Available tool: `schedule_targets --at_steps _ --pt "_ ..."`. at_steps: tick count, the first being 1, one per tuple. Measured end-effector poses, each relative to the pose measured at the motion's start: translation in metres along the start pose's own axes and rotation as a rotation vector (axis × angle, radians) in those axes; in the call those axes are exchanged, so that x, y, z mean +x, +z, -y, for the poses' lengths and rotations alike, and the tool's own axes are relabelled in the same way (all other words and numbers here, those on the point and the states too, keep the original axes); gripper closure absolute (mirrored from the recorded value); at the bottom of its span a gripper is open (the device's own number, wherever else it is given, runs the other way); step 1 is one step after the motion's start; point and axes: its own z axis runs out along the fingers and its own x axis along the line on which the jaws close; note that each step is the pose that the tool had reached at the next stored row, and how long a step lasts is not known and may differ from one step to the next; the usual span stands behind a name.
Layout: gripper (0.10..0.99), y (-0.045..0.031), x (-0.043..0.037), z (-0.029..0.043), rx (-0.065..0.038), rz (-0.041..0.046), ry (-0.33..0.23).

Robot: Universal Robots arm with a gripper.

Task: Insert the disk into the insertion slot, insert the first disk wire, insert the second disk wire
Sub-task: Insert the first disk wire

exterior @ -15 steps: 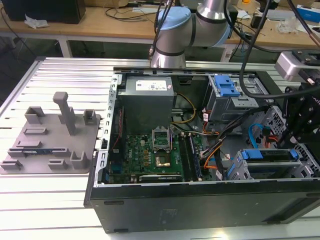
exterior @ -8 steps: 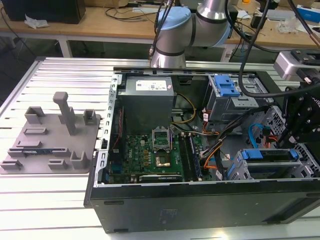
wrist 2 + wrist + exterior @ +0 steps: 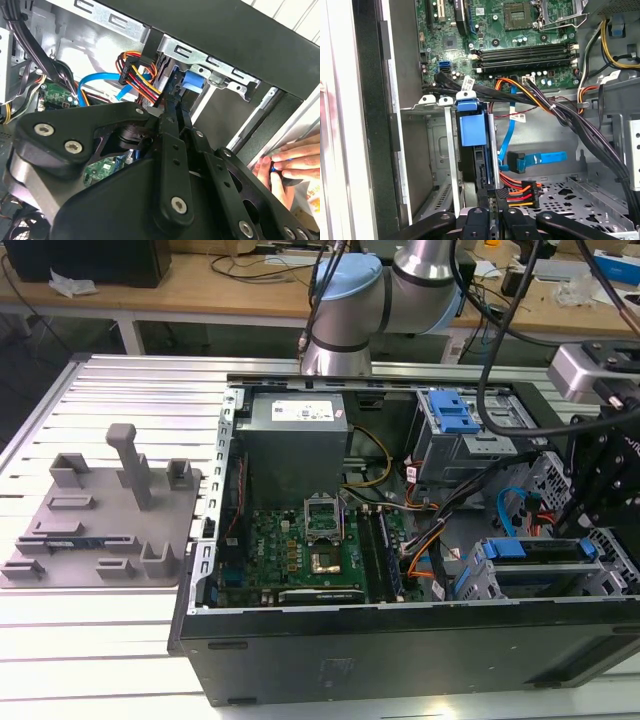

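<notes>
Disk [image 3: 483, 167] stood on edge in the insertion slot [image 3: 451, 165], straight ahead of my pincer [image 3: 492, 214]. My jaws stood nearly closed, nipping the black plug of the coloured disk wire [image 3: 522, 192] at the disk's near edge; whether that plug was fully home I could not tell. Close by, the blue disk wire [image 3: 542, 158] hung with its dark plug just beside the disk's blue carrier rail, seemingly not touching it. Past the slot's blue tab [image 3: 470, 125] ran black cables [image 3: 570, 115], then the green motherboard [image 3: 520, 25]. In the exterior view the slot sat inside the computer case [image 3: 400, 665], toward the exterior view's right. A person's hand [image 3: 287, 160] rested outside the case wall, and a grey fixture plate [image 3: 100, 525] lay on the table [image 3: 90, 660] at the exterior view's left.
</notes>
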Motion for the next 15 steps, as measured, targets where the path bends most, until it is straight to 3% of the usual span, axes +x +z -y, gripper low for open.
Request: schedule_targets --at_steps 15 --pt "0.918 0.0046 0.0010 0.0001 0.000 0.0000 0.000"
